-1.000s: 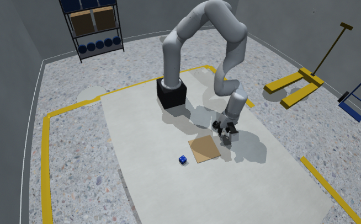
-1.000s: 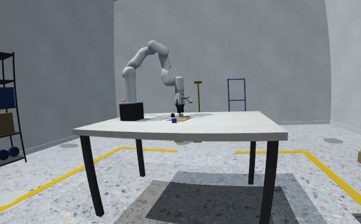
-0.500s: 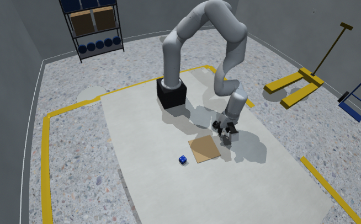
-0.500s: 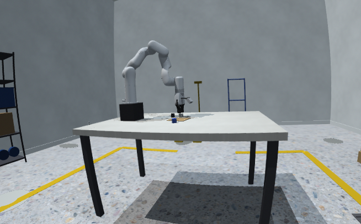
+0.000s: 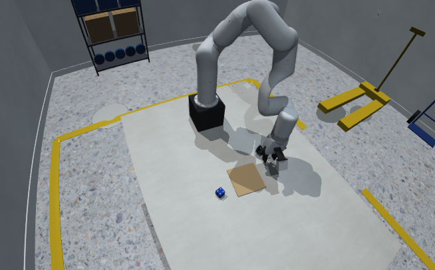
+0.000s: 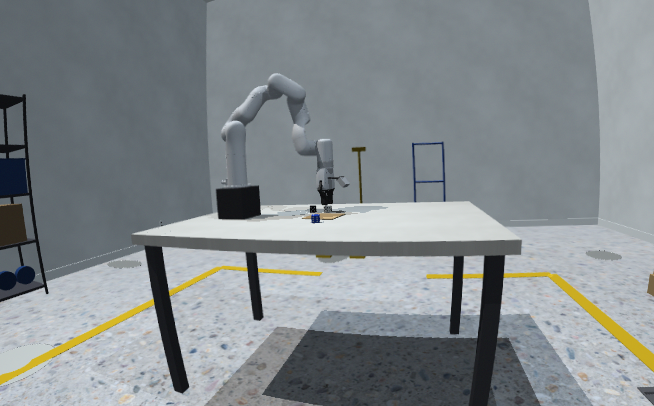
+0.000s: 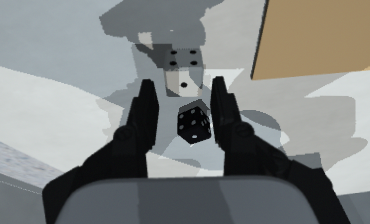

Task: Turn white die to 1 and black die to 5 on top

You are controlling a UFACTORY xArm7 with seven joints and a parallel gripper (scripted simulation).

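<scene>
Gripper is seen in the top view low over the table, just beyond the far-right corner of the tan mat. The white die is partly visible there beside the fingers, off the mat. The black die cannot be made out in this view; it is hidden under the wrist. The blue die lies on the table just off the mat's left edge, well apart from the gripper.

In the exterior view the gripper hangs vertically, with its tips near the table. The black die is seen just behind the mat and the white die under the fingers; pips cannot be read at this size.

In the wrist view the gripper stands half open and holds nothing. The black die appears between the two fingers, touching neither, and is turned corner-on to them, not square. The white die lies just beyond the black one, along the same line, with one pip on its upper face and four on the face toward the camera. The mat's corner lies to the upper right. It is judged that a straight descent would bring the fingers around the white die, and that closing on the black die's diagonal could twist it.
</scene>
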